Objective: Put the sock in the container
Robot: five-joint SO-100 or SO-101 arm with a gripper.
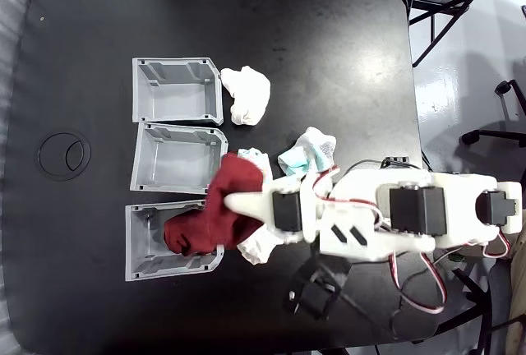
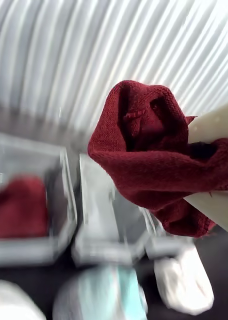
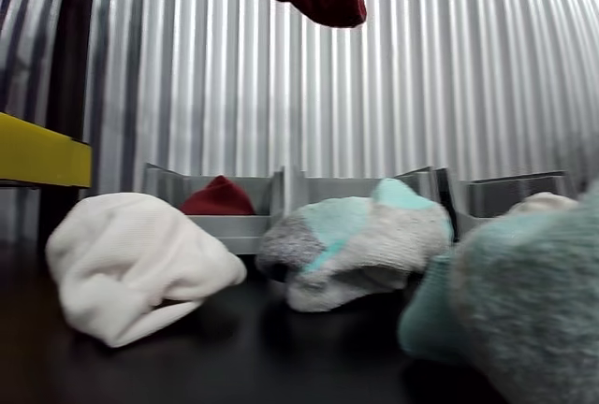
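While carried clear above the table, sock [image 2: 154,165] clamped between gripper [image 2: 204,170] fingers — still on its way to the container [image 1: 148,240] already holding its twin.

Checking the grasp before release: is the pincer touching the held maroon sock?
Touching. The wrist view shows the pincer fingers pinching the maroon sock between them.

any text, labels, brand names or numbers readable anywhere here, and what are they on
None can be read in any view.
The arm's white body has two black slanted bars, a mark and not letters.
The table has a drawn pair of overlapping circles, with no words.
The grey bins and the maroon sock in the pincer carry no print.
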